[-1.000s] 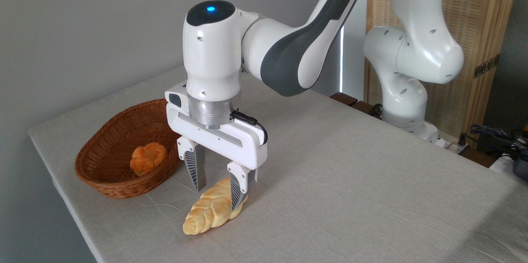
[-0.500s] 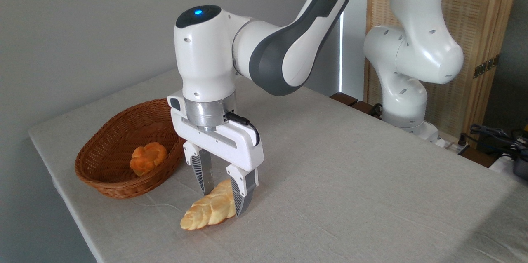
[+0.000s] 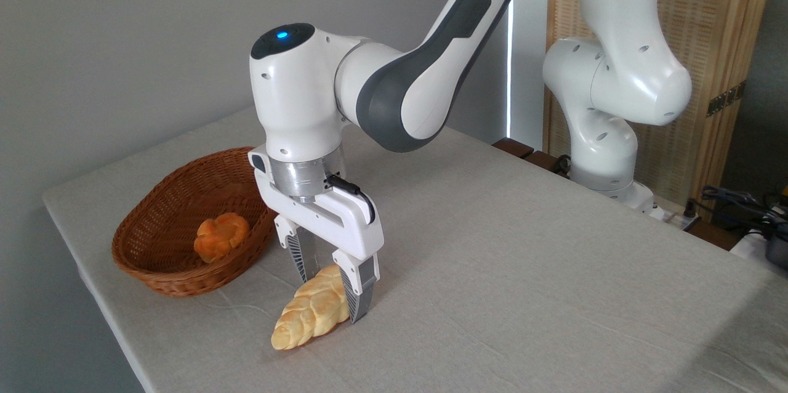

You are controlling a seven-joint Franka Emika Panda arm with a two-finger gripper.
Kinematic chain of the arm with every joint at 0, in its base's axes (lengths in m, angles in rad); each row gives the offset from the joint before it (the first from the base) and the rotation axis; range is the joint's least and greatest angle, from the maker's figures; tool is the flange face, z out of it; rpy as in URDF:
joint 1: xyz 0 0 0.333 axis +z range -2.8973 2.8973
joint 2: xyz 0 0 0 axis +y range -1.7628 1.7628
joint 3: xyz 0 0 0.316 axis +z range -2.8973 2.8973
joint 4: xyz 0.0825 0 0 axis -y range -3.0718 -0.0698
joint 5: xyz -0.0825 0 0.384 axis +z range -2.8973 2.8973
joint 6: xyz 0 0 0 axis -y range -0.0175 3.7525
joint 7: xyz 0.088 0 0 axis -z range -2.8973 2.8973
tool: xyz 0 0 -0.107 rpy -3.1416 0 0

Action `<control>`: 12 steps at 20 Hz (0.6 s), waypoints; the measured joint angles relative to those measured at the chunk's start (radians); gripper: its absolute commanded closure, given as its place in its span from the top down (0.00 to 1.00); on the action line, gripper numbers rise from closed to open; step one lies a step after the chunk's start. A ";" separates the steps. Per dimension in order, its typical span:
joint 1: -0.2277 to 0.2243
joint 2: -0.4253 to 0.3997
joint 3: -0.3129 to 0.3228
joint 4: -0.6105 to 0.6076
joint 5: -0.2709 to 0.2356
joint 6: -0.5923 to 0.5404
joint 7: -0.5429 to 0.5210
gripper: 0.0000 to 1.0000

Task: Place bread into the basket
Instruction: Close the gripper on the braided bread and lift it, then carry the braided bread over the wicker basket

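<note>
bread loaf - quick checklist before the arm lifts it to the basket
1. Fingers straddle the bread: ok, the gripper has one finger on each side of its far end.
2. Grip closed firmly: cannot tell.
3. Grasp centred: not ok, most of the loaf sticks out toward the camera.
4. Loaf off the table: not ok, near end looks to be resting on it.
5. Basket has room: ok, only a small orange bun inside.
6. Path to basket: ok, nothing between.
</note>
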 measured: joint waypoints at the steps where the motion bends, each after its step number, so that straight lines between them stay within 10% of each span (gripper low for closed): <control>1: 0.000 0.000 0.000 0.000 0.000 0.000 0.000 0.17; 12: 0.002 -0.019 0.001 0.004 0.000 -0.003 0.000 0.20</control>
